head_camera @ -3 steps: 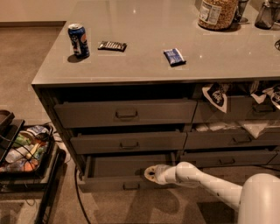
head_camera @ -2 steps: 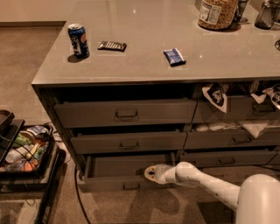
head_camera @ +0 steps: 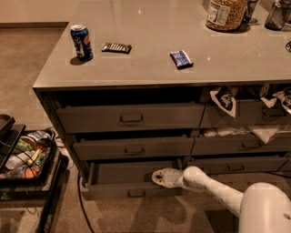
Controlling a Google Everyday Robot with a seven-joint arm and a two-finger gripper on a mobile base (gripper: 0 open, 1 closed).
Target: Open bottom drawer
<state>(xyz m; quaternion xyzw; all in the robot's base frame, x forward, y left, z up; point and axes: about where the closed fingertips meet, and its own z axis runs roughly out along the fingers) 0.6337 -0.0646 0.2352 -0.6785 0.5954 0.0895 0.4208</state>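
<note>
The bottom drawer (head_camera: 113,187) is the lowest, slimmest dark grey front of the left stack, with a small centre pull (head_camera: 136,194). It stands pulled out, showing its dark inside (head_camera: 132,173). My gripper (head_camera: 158,177) reaches in from the lower right on a white arm (head_camera: 213,191). It sits at the drawer's right end, over the top edge of the front panel.
Two taller grey drawers (head_camera: 129,117) above are slightly out. The right stack (head_camera: 236,145) shows snack bags. On the counter: a blue can (head_camera: 82,42), a dark snack bar (head_camera: 116,47), a blue packet (head_camera: 181,59), a jar (head_camera: 226,13). A black cart (head_camera: 27,159) with items stands on the floor at left.
</note>
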